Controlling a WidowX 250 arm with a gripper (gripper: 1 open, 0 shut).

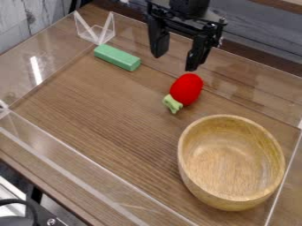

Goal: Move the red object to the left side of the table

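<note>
Tool [178,55] of my rig is released, its two fingers spread wide with nothing between them, near the red object [186,87]. Twelve o'clock is the top of the camera view, and the tool is at twelve from the red object, which lies on the counter [106,124] with its pale green stem [174,102] toward seven. I think the fingers stand so wide because they must pass on both sides of this round body, which could roll if only one touches it. At five, the wooden bowl [231,163] sits just beside, so its rim leaves little room there. The green block [117,58] lies at ten, near the clear wall. Bare wood stretches from eight to nine; if left means the view's left, I judge this the easier way for carrying.
</note>
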